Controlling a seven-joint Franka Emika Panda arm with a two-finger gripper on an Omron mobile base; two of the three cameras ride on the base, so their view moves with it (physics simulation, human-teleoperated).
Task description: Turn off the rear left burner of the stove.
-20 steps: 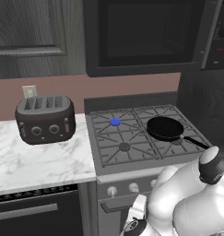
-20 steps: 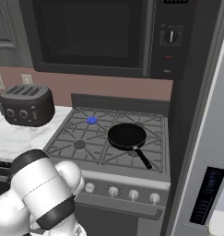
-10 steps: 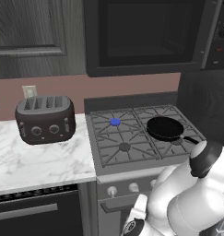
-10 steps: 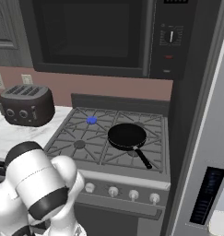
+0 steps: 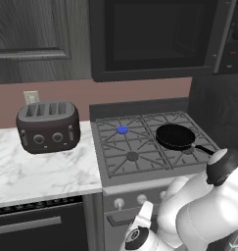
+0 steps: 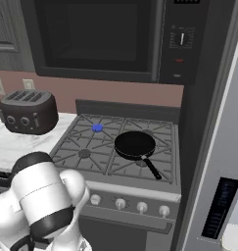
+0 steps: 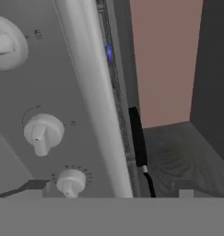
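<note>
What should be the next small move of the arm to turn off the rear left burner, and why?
Probably bring the hand closer to the stove's front panel, toward the knobs. The rear left burner glows blue, so it is on, and no knob sits between the fingers. Which knob controls it I cannot tell.

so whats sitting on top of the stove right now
A black frying pan sits on the right-hand grates of the stove. The rear left burner glows blue, uncovered. The pan hides the burner beneath it.
</note>
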